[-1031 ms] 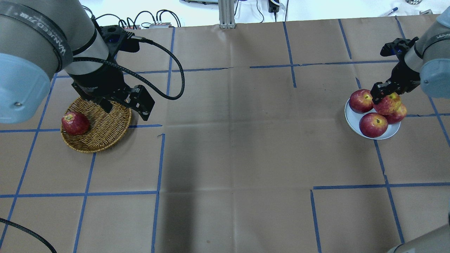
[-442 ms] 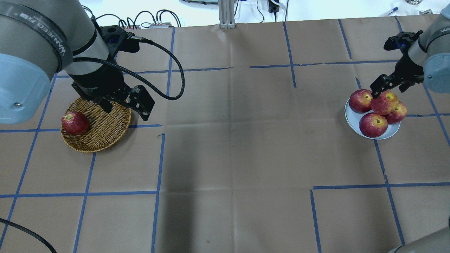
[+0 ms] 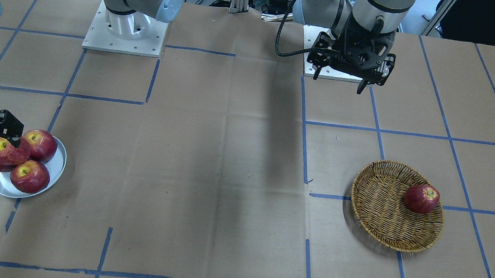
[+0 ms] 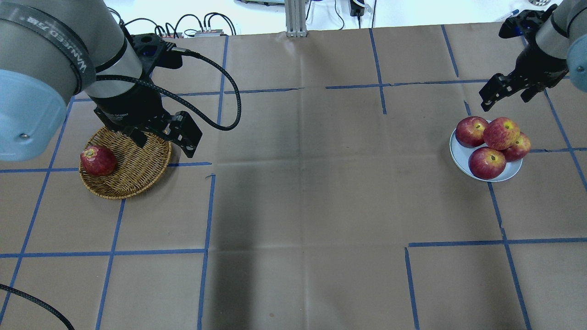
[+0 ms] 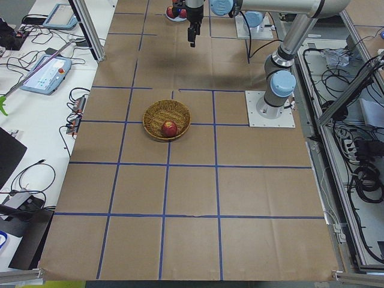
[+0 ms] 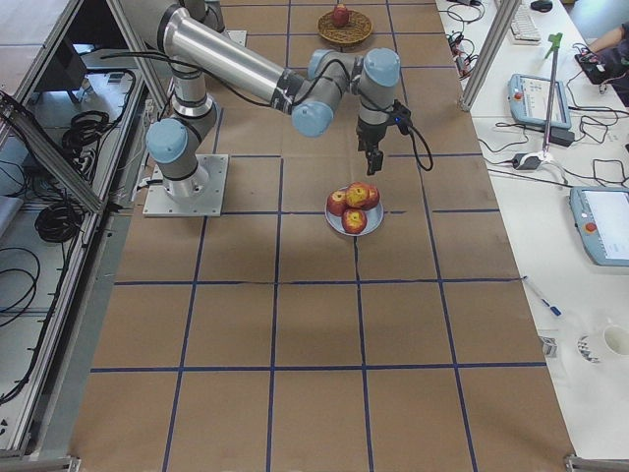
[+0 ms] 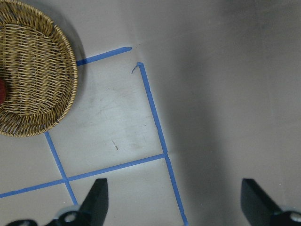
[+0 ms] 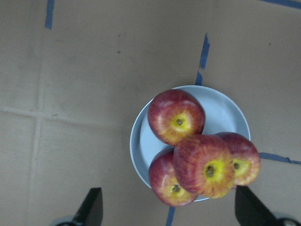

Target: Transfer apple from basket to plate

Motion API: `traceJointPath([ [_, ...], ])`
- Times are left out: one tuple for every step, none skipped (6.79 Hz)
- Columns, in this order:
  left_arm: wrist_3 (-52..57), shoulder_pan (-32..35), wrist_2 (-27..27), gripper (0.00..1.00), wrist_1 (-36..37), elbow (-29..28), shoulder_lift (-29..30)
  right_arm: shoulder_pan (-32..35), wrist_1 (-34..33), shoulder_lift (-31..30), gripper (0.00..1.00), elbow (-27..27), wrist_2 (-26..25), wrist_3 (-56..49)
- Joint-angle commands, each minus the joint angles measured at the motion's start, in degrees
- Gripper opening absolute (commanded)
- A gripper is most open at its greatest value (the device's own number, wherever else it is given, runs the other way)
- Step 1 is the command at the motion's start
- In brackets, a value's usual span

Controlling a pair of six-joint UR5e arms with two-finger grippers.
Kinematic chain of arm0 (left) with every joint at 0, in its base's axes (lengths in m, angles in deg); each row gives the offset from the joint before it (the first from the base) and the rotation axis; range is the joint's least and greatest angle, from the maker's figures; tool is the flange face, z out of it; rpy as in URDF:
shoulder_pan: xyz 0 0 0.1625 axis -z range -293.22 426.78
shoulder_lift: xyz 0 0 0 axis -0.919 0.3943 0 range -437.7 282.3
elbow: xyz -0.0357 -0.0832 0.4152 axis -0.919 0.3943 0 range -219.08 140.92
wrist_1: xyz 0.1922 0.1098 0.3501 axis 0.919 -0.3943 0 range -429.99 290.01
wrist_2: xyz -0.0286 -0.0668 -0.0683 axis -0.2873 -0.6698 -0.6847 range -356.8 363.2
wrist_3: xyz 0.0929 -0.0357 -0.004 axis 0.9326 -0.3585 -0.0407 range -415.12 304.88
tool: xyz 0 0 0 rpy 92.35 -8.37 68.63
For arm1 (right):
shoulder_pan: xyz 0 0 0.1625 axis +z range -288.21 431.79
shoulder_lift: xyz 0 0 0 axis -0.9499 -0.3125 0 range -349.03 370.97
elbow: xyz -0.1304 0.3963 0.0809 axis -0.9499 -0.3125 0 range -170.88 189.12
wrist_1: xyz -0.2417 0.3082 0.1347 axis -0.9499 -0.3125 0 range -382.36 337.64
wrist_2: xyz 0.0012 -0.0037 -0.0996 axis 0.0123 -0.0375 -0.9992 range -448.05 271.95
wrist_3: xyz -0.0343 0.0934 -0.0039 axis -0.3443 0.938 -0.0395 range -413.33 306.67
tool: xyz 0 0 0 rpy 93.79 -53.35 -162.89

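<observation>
Our right gripper [image 4: 504, 95] has let go and lifted clear, jaws spread and empty. The apple [image 4: 501, 133] now rests atop three darker apples [image 4: 487, 162] on the plate [image 4: 458, 153], far right. We judge the transfer done.

The tabletop [image 4: 293, 206] is covered in creased brown paper, marked into large squares by blue tape [image 4: 112, 252]; a broad soft shadow [image 4: 229, 220] falls across its middle; an aluminium post [image 4: 296, 18] stands at its far edge. A white bench runs along one long edge, carrying teach pendants [image 6: 539, 100]; loose black cables [image 5: 363, 177] lie bundled beyond the other.
</observation>
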Motion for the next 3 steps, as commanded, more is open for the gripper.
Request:
traceJointPath([
  [0.00,-0.08,-0.09,0.99,0.00,0.00,0.10,8.64,10.03,-7.94,1.00,-0.24,0.11,12.88],
  [0.00,0.00,-0.09,0.99,0.00,0.00,0.10,14.78,12.43,-10.32,1.00,-0.15,0.20,23.21],
  [-0.09,0.00,-0.09,0.99,0.00,0.00,0.02,20.06,12.63,-11.22,1.00,-0.07,0.11,28.10],
])
